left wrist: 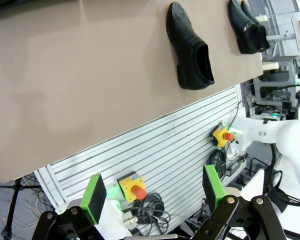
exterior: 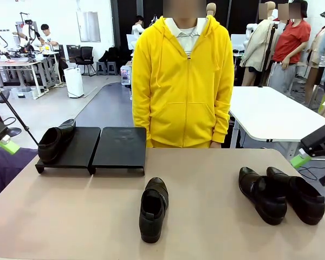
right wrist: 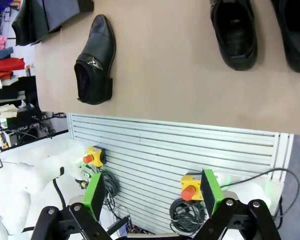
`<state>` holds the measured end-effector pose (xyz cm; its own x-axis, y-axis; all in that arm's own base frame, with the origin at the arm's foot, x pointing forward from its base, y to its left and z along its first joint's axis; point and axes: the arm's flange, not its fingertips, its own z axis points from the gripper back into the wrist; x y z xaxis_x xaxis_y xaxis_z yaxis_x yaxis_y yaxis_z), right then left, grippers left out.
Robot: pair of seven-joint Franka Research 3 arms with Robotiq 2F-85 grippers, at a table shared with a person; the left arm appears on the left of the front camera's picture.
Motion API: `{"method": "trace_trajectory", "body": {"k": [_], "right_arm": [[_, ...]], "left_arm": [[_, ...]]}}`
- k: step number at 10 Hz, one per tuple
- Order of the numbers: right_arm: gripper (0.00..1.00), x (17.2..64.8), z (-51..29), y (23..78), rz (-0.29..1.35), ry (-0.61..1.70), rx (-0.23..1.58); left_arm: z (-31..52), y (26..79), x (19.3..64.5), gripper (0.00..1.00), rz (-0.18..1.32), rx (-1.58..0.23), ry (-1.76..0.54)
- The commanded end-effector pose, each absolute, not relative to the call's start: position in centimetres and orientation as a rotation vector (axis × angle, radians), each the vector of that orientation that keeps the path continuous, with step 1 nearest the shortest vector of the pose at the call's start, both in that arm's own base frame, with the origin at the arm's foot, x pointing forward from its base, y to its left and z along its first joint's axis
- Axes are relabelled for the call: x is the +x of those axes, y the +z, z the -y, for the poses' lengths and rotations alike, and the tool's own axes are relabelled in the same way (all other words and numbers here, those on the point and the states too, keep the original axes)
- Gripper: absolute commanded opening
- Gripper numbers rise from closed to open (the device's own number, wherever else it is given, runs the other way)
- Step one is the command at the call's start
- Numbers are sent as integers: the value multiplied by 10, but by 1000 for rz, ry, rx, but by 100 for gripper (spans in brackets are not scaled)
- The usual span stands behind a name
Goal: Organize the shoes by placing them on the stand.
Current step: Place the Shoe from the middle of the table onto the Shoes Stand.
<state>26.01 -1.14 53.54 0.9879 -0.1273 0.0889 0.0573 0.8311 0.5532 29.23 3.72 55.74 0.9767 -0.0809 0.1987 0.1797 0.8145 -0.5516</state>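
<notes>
The black stand [exterior: 116, 147] sits at the table's far left, and one glossy black shoe [exterior: 55, 142] rests on its left panel. A second shoe [exterior: 153, 208] lies alone in the middle of the table, also seen in the left wrist view [left wrist: 190, 47] and the right wrist view [right wrist: 95, 60]. Two more shoes [exterior: 261, 195] [exterior: 296, 194] lie side by side at the right [right wrist: 235, 32] [right wrist: 295, 32]. My left gripper [exterior: 8, 145] hangs off the table's left edge, open and empty [left wrist: 154, 192]. My right gripper [exterior: 302, 158] hovers off the right edge, open and empty [right wrist: 152, 192].
A person in a yellow hoodie [exterior: 181, 81] stands at the far side, behind the middle of the table. The slatted front of the table base with red stop buttons [right wrist: 190, 190] lies below both grippers. A white table [exterior: 271, 116] stands behind at the right.
</notes>
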Motion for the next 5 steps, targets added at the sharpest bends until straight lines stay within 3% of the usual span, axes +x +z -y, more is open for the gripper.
{"method": "trace_trajectory", "body": {"k": [1, 3, 5], "right_arm": [[100, 262, 10, 540, 129, -68, 609], [100, 262, 10, 540, 129, -68, 609], [100, 262, 10, 540, 129, -68, 609]], "left_arm": [[-37, 557, 292, 100, 169, -604, -140], [66, 566, 317, 100, 58, -376, -35], [157, 556, 344, 100, 20, -249, -103]]}}
